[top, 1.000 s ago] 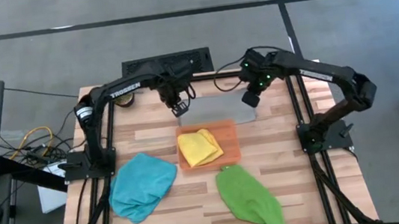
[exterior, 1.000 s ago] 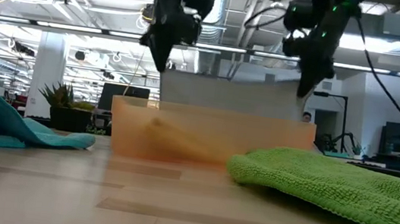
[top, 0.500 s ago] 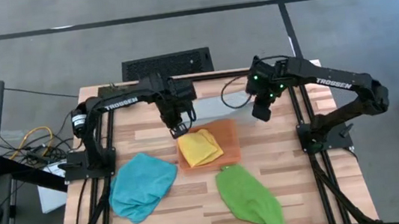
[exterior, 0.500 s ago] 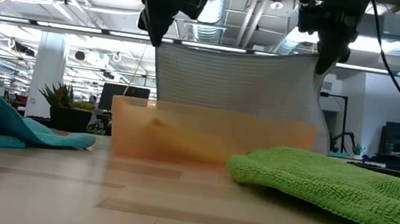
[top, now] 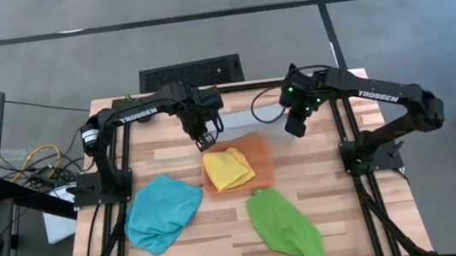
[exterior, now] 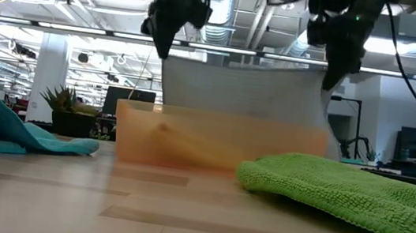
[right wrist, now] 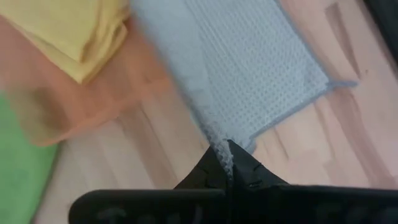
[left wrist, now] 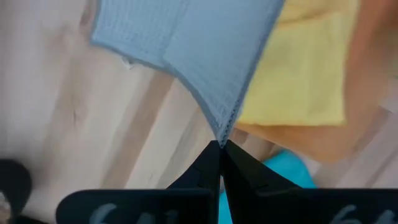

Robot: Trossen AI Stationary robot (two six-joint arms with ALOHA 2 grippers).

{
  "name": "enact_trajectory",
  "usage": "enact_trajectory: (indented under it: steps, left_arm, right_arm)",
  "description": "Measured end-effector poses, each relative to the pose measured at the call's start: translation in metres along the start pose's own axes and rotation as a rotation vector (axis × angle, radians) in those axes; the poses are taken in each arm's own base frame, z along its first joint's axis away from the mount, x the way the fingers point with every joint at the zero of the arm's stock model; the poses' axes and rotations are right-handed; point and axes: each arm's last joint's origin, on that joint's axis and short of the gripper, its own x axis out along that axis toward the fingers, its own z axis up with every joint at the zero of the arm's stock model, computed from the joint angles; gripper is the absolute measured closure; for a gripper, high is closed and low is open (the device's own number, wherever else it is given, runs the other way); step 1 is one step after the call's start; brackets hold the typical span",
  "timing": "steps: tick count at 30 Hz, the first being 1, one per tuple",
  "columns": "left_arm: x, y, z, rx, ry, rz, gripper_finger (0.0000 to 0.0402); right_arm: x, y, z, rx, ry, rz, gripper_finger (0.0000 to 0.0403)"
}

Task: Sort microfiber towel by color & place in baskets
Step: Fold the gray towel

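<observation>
**Grey towel stretched between both arms**

Grey towel (exterior: 243, 89) hangs taut, its long axis left to right across the frame, over the far rim of the orange tray (top: 259, 155). The left gripper (top: 204, 139) and right gripper (top: 293, 126) each pinch one top corner.

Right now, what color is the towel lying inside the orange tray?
Yellow. The towel in the tray shows best in the high view.
</observation>
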Motion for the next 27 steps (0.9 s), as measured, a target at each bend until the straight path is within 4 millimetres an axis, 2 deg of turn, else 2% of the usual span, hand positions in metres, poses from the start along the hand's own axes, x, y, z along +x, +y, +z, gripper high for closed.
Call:
enact_trajectory:
  steps: [6,11,14,20,24,27]
  left_arm:
    - [0.029,0.007,-0.002,-0.021,0.075,-0.024,0.0401]
    - [0.042,0.013,-0.002,-0.017,0.086,-0.046,0.0401]
    - [0.043,0.023,-0.001,-0.038,0.088,-0.041,0.0401]
    - [0.043,0.047,0.007,-0.095,0.018,-0.014,0.0401]
    - [0.042,0.059,0.011,-0.111,-0.017,-0.016,0.0401]
    - [0.042,0.066,0.012,-0.129,-0.022,-0.014,0.0401]
  right_arm:
    - [0.015,-0.002,-0.007,0.003,0.029,0.007,0.0395]
    - [0.020,-0.002,-0.008,-0.014,0.017,0.005,0.0395]
    - [0.020,-0.007,-0.002,-0.003,-0.048,-0.009,0.0395]
    - [0.023,-0.024,0.000,0.062,-0.055,-0.038,0.0395]
    - [0.035,-0.035,0.002,0.092,-0.007,-0.046,0.0395]
    - [0.055,-0.039,0.006,0.087,0.061,-0.044,0.0395]
